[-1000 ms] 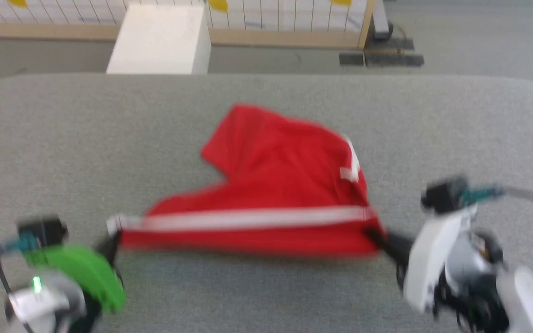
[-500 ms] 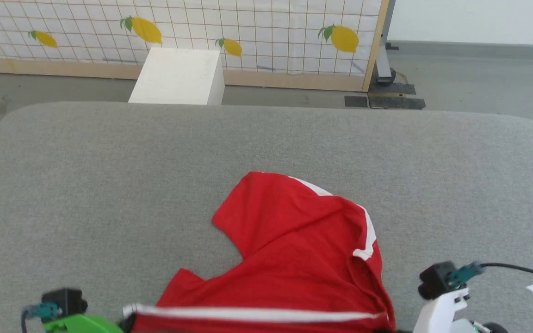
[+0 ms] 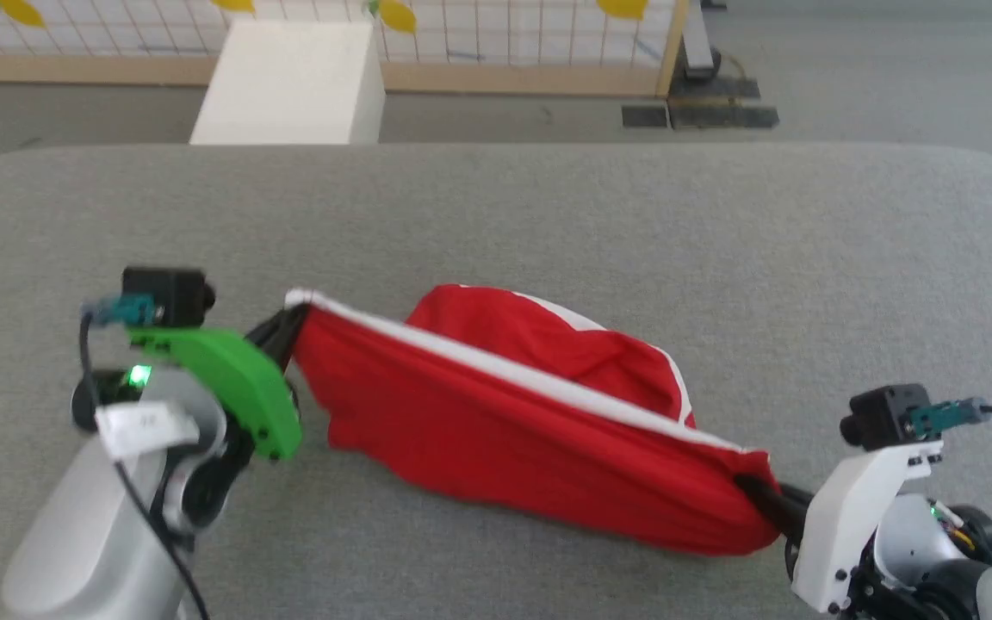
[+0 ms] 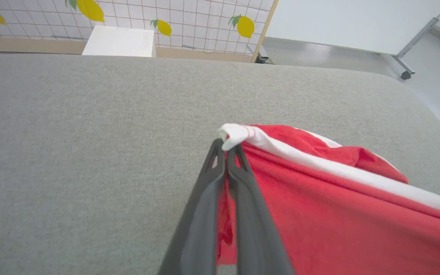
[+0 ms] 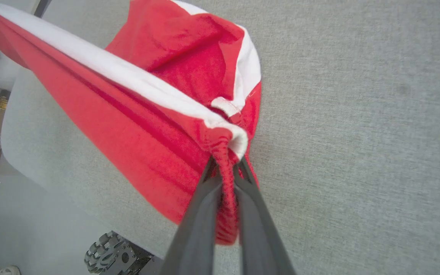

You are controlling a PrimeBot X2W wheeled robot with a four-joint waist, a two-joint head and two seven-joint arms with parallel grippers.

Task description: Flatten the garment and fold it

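Left tool is pinched fully shut on the hem end of the white side stripe. You can see the white corner bunched up right at the fingertips in the left wrist view. Right tool is the same deal, clamped tight on the other end with a wad of red fabric squeezed between the fingers. So both have a solid hold on the red shorts, one corner each.

The striped side seam is pulled taut in a slanted line between them, with the left end farther up the bench than the right. One leg hangs down from it, and the other leg is heaped on the bench just behind, with its white trim curled over.

Progress-wise I'd say it's early. The striped side is stretched out, but nothing lies flat and there's no fold at all. The legs need to be dragged or shaken out smooth before any folding makes sense.

Nothing's really in the way, with plenty of bare grey bench all around. A white box and a lemon-print panel sit on the floor well beyond the far edge. The right end hangs near the bench's near edge though, which I'd watch.
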